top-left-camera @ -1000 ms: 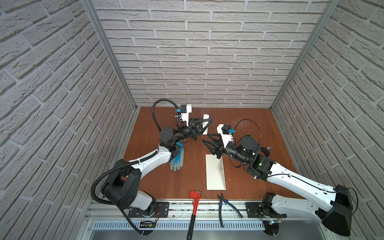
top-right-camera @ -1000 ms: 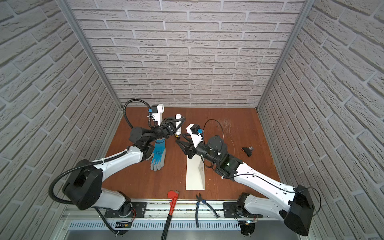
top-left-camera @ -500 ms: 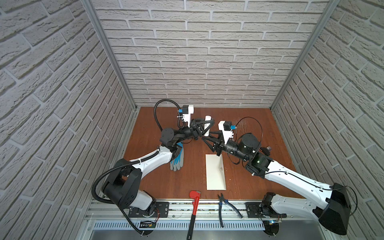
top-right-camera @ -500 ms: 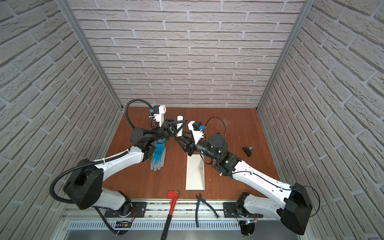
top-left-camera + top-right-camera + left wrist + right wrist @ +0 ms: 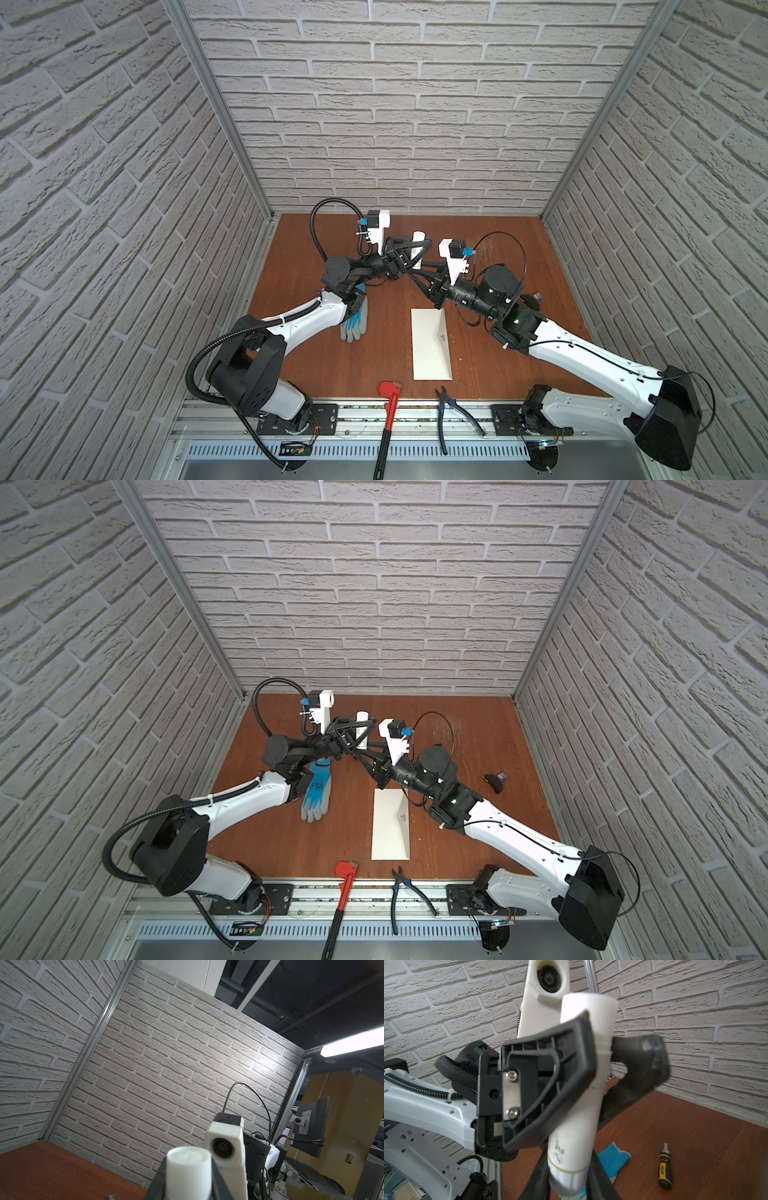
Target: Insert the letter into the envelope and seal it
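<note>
The cream-white envelope (image 5: 430,345) (image 5: 390,825) lies flat on the brown table, in front of both arms. The letter does not show in any view. Above the table's back half, my left gripper (image 5: 417,250) (image 5: 188,1186) is shut on a white tube (image 5: 417,243) (image 5: 362,725) (image 5: 188,1167). My right gripper (image 5: 409,270) (image 5: 569,1180) meets it from the right. In the right wrist view its fingers (image 5: 600,1180) press both sides of the white tube's (image 5: 579,1105) lower end. The left gripper's black finger (image 5: 550,1076) crosses the tube higher up.
A blue and grey glove (image 5: 355,324) (image 5: 318,791) lies left of the envelope, partly under the left arm. A red pipe wrench (image 5: 388,415) and pliers (image 5: 453,411) lie at the front edge. A small black and yellow screwdriver (image 5: 496,781) (image 5: 665,1167) lies near the table's middle.
My right gripper has moved towards the back, up to the left gripper, and its jaws have closed round the tube's lower end. The left gripper has kept its hold.
</note>
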Controlling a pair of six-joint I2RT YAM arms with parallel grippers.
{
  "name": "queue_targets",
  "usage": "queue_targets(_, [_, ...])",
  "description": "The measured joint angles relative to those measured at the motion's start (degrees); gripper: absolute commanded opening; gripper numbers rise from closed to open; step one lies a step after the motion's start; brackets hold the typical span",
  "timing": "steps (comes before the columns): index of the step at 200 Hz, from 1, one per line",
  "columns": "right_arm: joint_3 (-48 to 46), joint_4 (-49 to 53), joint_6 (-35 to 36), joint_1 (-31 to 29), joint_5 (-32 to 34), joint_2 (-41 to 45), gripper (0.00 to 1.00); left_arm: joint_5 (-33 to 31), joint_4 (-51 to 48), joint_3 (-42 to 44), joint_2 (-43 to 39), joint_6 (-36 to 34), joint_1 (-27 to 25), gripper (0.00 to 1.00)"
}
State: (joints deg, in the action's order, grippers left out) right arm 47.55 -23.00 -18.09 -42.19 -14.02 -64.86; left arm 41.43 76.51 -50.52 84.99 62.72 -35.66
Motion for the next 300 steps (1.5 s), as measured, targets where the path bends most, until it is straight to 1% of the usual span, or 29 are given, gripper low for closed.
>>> queue_targets(10, [0.02,0.42,0.11,0.00,0.07,0.17,0.12,0.02,0.09,0.00,0.13,0.02,-0.02,0.00])
queue_targets(17, [0.02,0.96,0.33,0.00,0.13,0.42,0.11,0.04,0.00,0.00,0.13,-0.02,-0.07,0.05])
queue_targets(23, [0.00,1.51,0.52,0.00,0.22,0.70,0.12,0.02,-0.15,0.04,0.13,-0.09,-0.09,0.06])
queue_targets(34, [0.02,3.13,1.01,0.00,0.35,1.51,0.11,-0.02,-0.42,0.35,0.02,-0.74,-0.20,0.06])
queue_targets(37, [0.02,3.74,1.18,0.00,0.39,1.77,0.11,-0.04,-0.61,0.46,-0.04,-0.94,-0.33,0.05])
queue_targets(43, [0.02,4.87,1.42,0.00,0.52,2.21,0.11,-0.02,-1.22,0.70,-0.28,-1.49,-0.50,0.00])
queue_targets(79, [0.15,11.26,3.08,-0.07,0.74,4.87,0.10,0.50,-7.65,1.51,-2.86,-6.16,-1.62,0.00])
queue_targets(131, [1.49,20.98,7.08,-0.33,1.70,8.44,0.06,-0.31,-18.97,2.47,-7.85,-14.21,-2.99,0.00])
queue_targets(158, [1.75,23.67,8.50,-0.35,3.19,9.14,0.06,-2.73,-23.28,3.06,-9.46,-18.08,-3.87,0.00])
queue_targets(197, [1.75,24.20,9.62,-2.05,7.28,9.27,0.06,-9.03,-27.02,3.43,-11.04,-22.71,-5.73,0.00])
queue_targets(219, [1.57,23.76,10.43,-4.17,11.89,9.25,0.06,-12.68,-27.36,3.93,-11.63,-24.48,-6.71,0.00])
queue_targets(230, [1.40,23.17,11.39,-5.88,15.30,9.16,0.06,-14.32,-27.41,4.09,-11.78,-25.27,-7.17,0.00])
queue_targets(258, [0.48,19.26,14.29,-11.17,26.43,8.11,0.06,-17.62,-27.45,4.35,-12.44,-27.17,-7.80,0.00])
queue_targets(300, [0.31,11.58,19.82,-17.86,42.99,3.17,0.06,-21.81,-27.32,4.42,-12.72,-28.83,-7.82,0.00])
